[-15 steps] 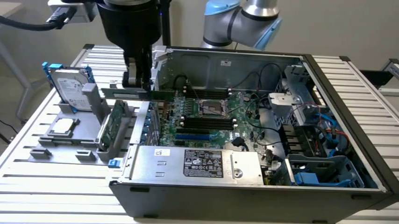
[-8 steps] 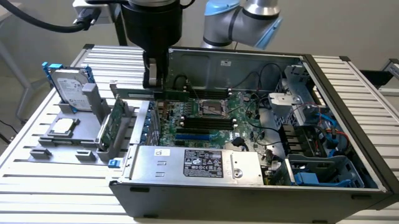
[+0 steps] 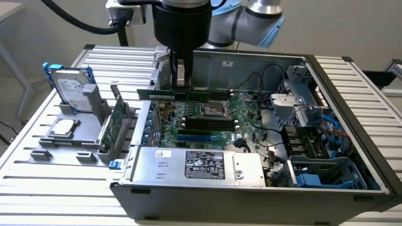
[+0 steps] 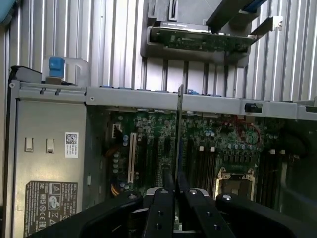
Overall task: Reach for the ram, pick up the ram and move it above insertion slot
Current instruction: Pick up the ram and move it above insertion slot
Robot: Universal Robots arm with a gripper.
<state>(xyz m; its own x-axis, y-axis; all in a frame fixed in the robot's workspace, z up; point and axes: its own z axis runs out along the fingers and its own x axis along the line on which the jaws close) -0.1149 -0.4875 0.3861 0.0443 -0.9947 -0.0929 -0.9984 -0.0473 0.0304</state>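
Note:
The ram (image 3: pixel 164 95) is a long thin green stick held level above the motherboard, near the back of the open computer case. My gripper (image 3: pixel 182 84) comes straight down from above and is shut on its top edge near the middle. In the wrist view the ram (image 4: pixel 179 130) appears edge-on as a thin strip running out from between my fingers (image 4: pixel 165 204). The black insertion slots (image 3: pixel 207 124) lie on the board below and slightly in front of the ram, beside the processor socket (image 3: pixel 211 111). They also appear in the wrist view as dark insertion slots (image 4: pixel 205 163).
A grey holder (image 3: pixel 69 141) at the exterior view's left carries a silver hard drive (image 3: pixel 70 89) and a green expansion card (image 3: pixel 113 123). The power supply (image 3: pixel 197 165) fills the case's front left. Cables and a drive cage (image 3: pixel 314 141) crowd the right side of the case.

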